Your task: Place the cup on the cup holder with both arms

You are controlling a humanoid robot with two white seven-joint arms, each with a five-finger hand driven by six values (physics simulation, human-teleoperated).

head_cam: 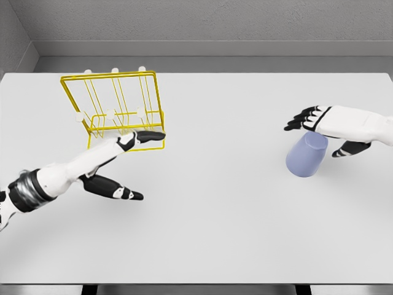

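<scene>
The cup (pixel 306 155) sits just under the spread right hand (pixel 319 126), far right of the rack (pixel 116 110); the left hand (pixel 132 166), spread and empty, is beside the rack.

a white table (pixel 215 233) before a grey wall (pixel 202 21).

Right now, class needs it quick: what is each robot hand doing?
Left robot hand: open, fingers spread, holding nothing, beside the yellow cup holder.
Right robot hand: open around the blue cup, not clearly gripping it.
</scene>
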